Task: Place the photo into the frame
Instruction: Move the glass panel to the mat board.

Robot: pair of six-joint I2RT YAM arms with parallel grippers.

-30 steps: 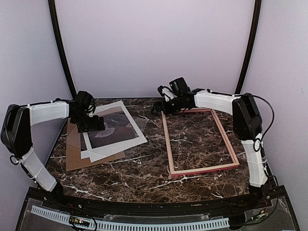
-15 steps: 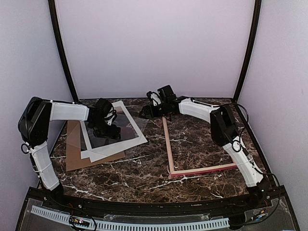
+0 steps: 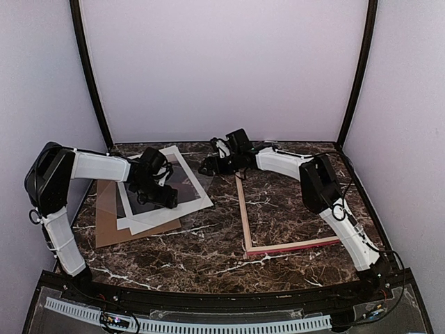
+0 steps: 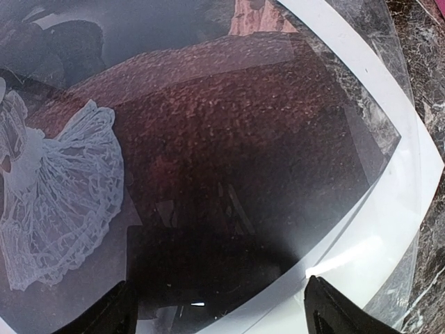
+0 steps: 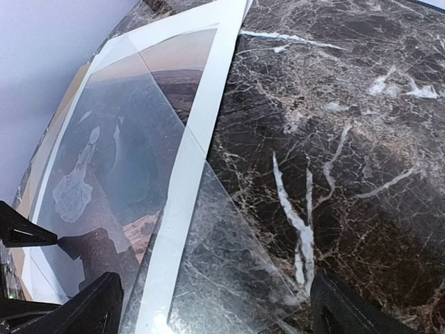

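The thin rectangular picture frame (image 3: 243,209), pink with a pale wood back, lies flat and encloses only bare dark marble tabletop (image 3: 208,243). Its far rail is hidden behind the right arm. The white-bordered photo of a brown scene with a pale figure in a white dress (image 4: 208,139) lies outside the frame, directly under the left gripper (image 4: 217,289), whose jaws are spread wide and hold nothing. A clear plastic sheet (image 5: 229,257) overlaps the photo just ahead of the right gripper (image 5: 215,285), whose jaws are also wide and empty. Brown cardboard (image 3: 111,229) protrudes from beneath the photo.
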